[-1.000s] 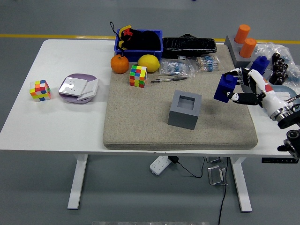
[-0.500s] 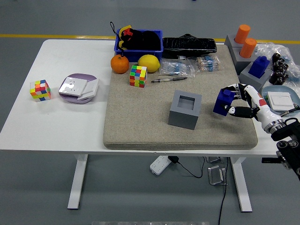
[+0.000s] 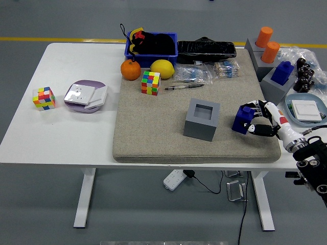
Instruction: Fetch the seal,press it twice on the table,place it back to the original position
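At lower right, the right hand (image 3: 263,122) has its fingers wrapped around the blue seal (image 3: 243,118), bottom on the beige mat (image 3: 153,138). A tilted press could tip it sideways.

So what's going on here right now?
The right hand is gripping the blue seal and holding it down on the beige mat, near the mat's right edge, just right of the empty grey holder. It looks like a pressing step, though contact with the mat can't be confirmed. A second blue seal sits in its own grey holder at the far right. The left arm isn't in view.
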`<move>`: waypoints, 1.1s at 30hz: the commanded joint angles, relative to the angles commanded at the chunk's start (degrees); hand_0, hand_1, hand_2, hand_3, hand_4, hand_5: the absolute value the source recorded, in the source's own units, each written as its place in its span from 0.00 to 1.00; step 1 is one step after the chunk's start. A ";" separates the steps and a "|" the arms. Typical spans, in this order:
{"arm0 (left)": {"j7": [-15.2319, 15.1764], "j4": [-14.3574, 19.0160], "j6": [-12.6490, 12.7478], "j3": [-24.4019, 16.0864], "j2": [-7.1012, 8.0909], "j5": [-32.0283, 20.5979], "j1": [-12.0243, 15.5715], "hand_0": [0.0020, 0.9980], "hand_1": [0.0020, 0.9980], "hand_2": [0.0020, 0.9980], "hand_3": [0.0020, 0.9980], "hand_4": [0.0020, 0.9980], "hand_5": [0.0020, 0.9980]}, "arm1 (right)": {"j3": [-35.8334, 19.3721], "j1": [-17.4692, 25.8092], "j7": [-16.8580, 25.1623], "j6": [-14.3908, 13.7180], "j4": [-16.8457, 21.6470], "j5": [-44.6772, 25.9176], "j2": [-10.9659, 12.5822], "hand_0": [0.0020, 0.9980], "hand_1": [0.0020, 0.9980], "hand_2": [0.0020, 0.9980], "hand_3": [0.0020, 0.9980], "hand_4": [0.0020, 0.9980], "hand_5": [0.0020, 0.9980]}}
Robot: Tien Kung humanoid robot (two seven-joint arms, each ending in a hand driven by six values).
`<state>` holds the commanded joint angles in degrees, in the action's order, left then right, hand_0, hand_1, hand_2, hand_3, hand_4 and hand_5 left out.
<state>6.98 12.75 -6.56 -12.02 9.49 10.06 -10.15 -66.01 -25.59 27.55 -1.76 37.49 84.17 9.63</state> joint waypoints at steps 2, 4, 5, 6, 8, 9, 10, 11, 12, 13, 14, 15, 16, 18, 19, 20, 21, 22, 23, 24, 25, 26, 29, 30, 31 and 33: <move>-0.02 -0.02 0.00 -0.02 0.01 -0.01 0.00 0.82 0.82 0.79 0.84 0.80 0.42 | -0.07 0.32 -0.21 0.09 1.68 -0.39 0.34 0.52 0.38 0.39 0.42 0.63 0.00; -0.01 -0.07 0.01 0.08 0.04 -0.10 -0.01 0.82 0.82 0.79 0.84 0.80 0.42 | -0.51 0.54 -0.57 0.35 3.98 -0.66 0.76 0.52 0.38 0.39 0.42 0.63 0.00; -0.01 -0.08 0.02 0.08 0.05 -0.10 0.00 0.82 0.82 0.79 0.84 0.80 0.42 | -0.85 0.65 -0.81 0.51 5.31 -0.79 0.97 0.52 0.38 0.39 0.42 0.63 0.00; -0.01 -0.08 0.02 0.06 0.05 -0.09 0.03 0.82 0.82 0.79 0.84 0.80 0.42 | -1.29 0.78 -1.14 0.73 6.82 -0.93 1.22 0.52 0.38 0.39 0.42 0.63 0.00; 0.00 -0.09 0.00 0.05 0.05 -0.08 0.03 0.82 0.82 0.79 0.84 0.80 0.42 | -2.06 0.95 -1.66 1.11 9.88 -1.07 1.65 0.52 0.38 0.38 0.42 0.62 0.00; -0.01 -0.08 0.00 0.04 0.06 -0.06 0.01 0.82 0.82 0.79 0.84 0.80 0.42 | -2.48 1.04 -1.94 1.29 11.47 -1.15 1.87 0.52 0.38 0.38 0.42 0.62 0.00; -0.02 -0.07 0.00 0.01 0.07 -0.04 -0.01 0.82 0.82 0.79 0.84 0.80 0.42 | -2.94 1.12 -2.26 1.47 13.16 -1.26 2.10 0.52 0.38 0.38 0.42 0.62 0.00; -0.02 -0.07 0.00 -0.02 0.07 -0.01 -0.03 0.82 0.82 0.79 0.84 0.80 0.42 | -3.33 1.17 -2.51 1.60 14.81 -1.37 2.25 0.52 0.38 0.38 0.42 0.62 0.00; -0.03 -0.07 0.00 -0.04 0.08 0.00 -0.04 0.82 0.82 0.79 0.84 0.80 0.42 | -3.61 1.19 -2.70 1.71 16.27 -1.46 2.35 0.52 0.38 0.38 0.42 0.62 0.00; -0.03 -0.06 0.00 -0.06 0.08 0.01 -0.05 0.82 0.82 0.79 0.84 0.80 0.41 | -3.89 1.20 -3.02 1.87 17.74 -1.66 2.46 0.52 0.38 0.38 0.42 0.62 0.00; -0.03 -0.06 0.00 -0.07 0.07 0.01 -0.05 0.82 0.82 0.79 0.84 0.80 0.41 | -4.09 1.18 -3.38 2.05 19.33 -1.91 2.58 0.52 0.38 0.38 0.42 0.62 0.00; -0.03 -0.05 0.00 -0.06 0.06 0.00 -0.06 0.82 0.82 0.79 0.84 0.80 0.41 | -4.14 1.16 -3.63 2.19 20.46 -2.13 2.66 0.52 0.38 0.38 0.42 0.62 0.00; -0.02 -0.05 -0.01 -0.05 0.05 0.00 -0.05 0.82 0.82 0.79 0.84 0.80 0.41 | -4.08 1.12 -3.96 2.35 21.68 -2.50 2.74 0.52 0.38 0.38 0.42 0.62 0.00; -0.01 -0.06 -0.02 0.02 0.04 -0.09 -0.05 0.82 0.82 0.79 0.84 0.80 0.41 | -3.59 1.03 -4.87 2.76 23.86 -3.41 2.81 0.52 0.38 0.38 0.42 0.62 0.00; -0.01 -0.06 -0.02 0.02 0.03 -0.12 -0.08 0.82 0.82 0.79 0.84 0.80 0.42 | -3.33 0.97 -5.15 2.94 24.47 -3.65 2.79 0.52 0.38 0.38 0.42 0.62 0.00; -0.01 -0.07 -0.02 0.03 0.03 -0.13 -0.11 0.82 0.82 0.79 0.84 0.80 0.42 | -3.06 0.90 -5.40 3.10 24.93 -3.84 2.76 0.52 0.38 0.38 0.42 0.62 0.00; 0.00 -0.04 -0.04 0.01 0.06 -0.08 -0.13 0.82 0.82 0.79 0.84 0.80 0.42 | -2.66 0.82 -5.67 3.31 25.30 -4.05 2.65 0.52 0.38 0.38 0.42 0.62 0.00; -0.02 -0.03 -0.03 -0.02 0.07 -0.07 -0.15 0.82 0.82 0.79 0.84 0.80 0.42 | -2.27 0.74 -5.92 3.47 25.46 -4.22 2.54 0.52 0.38 0.38 0.42 0.62 0.00; -0.03 -0.04 -0.02 -0.02 0.08 -0.09 -0.17 0.82 0.82 0.79 0.84 0.80 0.42 | -1.90 0.63 -6.05 3.53 25.45 -4.40 2.42 0.52 0.38 0.38 0.42 0.62 0.00; -0.03 -0.04 -0.02 0.04 0.10 -0.12 -0.20 0.82 0.82 0.79 0.84 0.80 0.42 | -1.47 0.50 -6.12 3.56 25.34 -4.55 2.32 0.52 0.38 0.38 0.42 0.62 0.00; -0.02 -0.04 -0.02 0.09 0.13 -0.13 -0.22 0.82 0.82 0.79 0.84 0.80 0.42 | -0.92 0.32 -6.15 3.58 25.07 -4.70 2.20 0.52 0.38 0.38 0.42 0.63 0.00; -0.03 -0.04 0.00 0.09 0.15 -0.13 -0.22 0.82 0.82 0.79 0.84 0.80 0.42 | -0.28 0.07 -6.14 3.56 24.68 -4.88 2.09 0.52 0.38 0.38 0.42 0.63 0.00; -0.01 -0.05 -0.01 0.30 0.17 -0.25 -0.23 0.82 0.82 0.79 0.84 0.80 0.42 | 1.45 -0.56 -5.97 3.48 23.60 -5.22 1.82 0.52 0.38 0.38 0.42 0.63 0.00; -0.01 -0.05 -0.01 0.31 0.16 -0.28 -0.21 0.82 0.82 0.79 0.84 0.80 0.42 | 2.02 -0.79 -5.92 3.43 23.11 -5.22 1.58 0.52 0.38 0.38 0.42 0.63 0.00; -0.01 -0.05 -0.01 0.32 0.16 -0.29 -0.20 0.82 0.82 0.79 0.84 0.80 0.41 | 2.41 -0.98 -5.89 3.42 22.68 -5.20 1.36 0.51 0.38 0.38 0.42 0.63 0.00; 0.01 -0.04 -0.02 0.39 0.16 -0.30 -0.20 0.82 0.82 0.79 0.84 0.80 0.41 | 3.10 -1.35 -5.84 3.42 21.81 -5.12 0.84 0.51 0.38 0.38 0.42 0.63 0.00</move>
<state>6.99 12.71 -6.58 -11.62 9.65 9.76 -10.35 -62.91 -26.95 21.70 1.66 59.30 79.05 10.47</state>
